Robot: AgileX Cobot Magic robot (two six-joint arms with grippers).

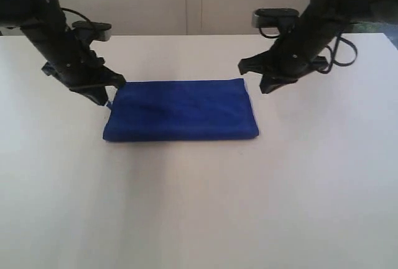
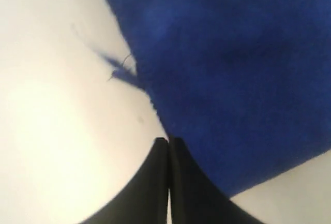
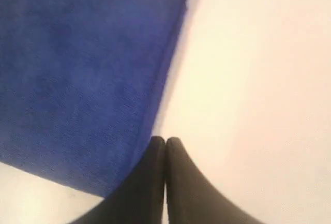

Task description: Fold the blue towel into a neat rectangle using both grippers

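The blue towel lies folded into a flat rectangle on the white table. My left gripper hovers at the towel's far left corner, jaws nearly shut with a narrow gap between them. In the left wrist view the towel fills the frame beside the nearly shut gripper, and a loose blue thread sticks out at its edge. My right gripper is just off the towel's far right corner, shut and empty. The right wrist view shows the towel edge next to the closed gripper.
A pale wall runs behind the table's far edge. Bare white tabletop spreads in front of the towel and to both sides.
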